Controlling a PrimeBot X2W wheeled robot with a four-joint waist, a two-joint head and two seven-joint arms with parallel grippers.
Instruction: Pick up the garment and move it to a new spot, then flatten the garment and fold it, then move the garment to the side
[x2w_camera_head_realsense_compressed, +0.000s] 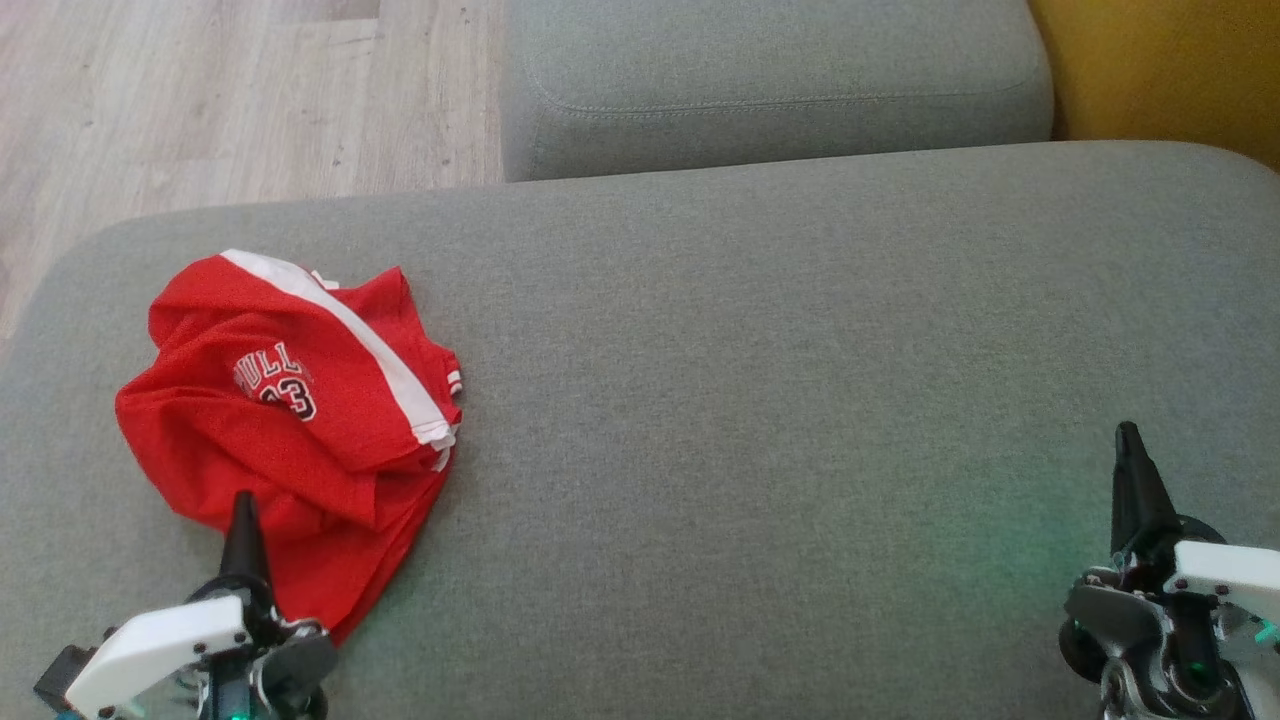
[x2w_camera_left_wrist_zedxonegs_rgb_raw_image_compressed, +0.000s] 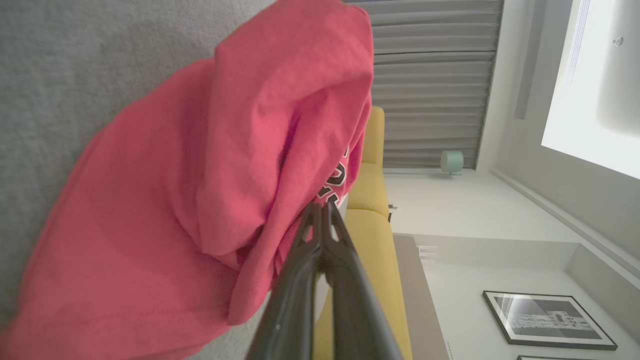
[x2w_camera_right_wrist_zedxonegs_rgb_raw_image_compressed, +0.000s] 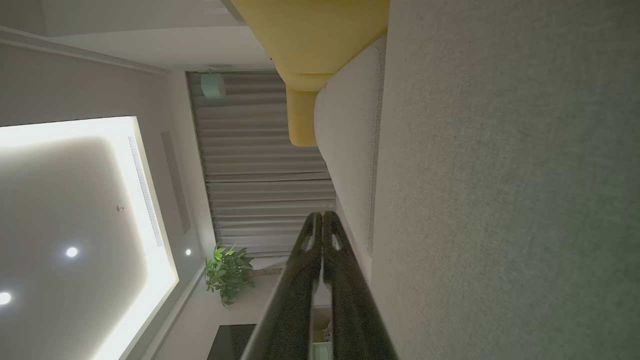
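A wide grey cushion (x2w_camera_head_realsense_compressed: 760, 400) spreads across the head view, with pale wooden floor (x2w_camera_head_realsense_compressed: 230, 90) beyond its far left corner. The garment (x2w_camera_head_realsense_compressed: 300, 400), a red jersey with a white stripe and dark lettering, lies crumpled on the cushion's left part. The left claw (x2w_camera_head_realsense_compressed: 243, 515), fingers pressed together, points at the garment's near edge, and the right claw (x2w_camera_head_realsense_compressed: 1128, 445), also together, sits well apart over bare cushion at the lower right.

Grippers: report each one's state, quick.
Left gripper: shut, empty, at the red garment.
Right gripper: shut, empty, over the grey sofa.
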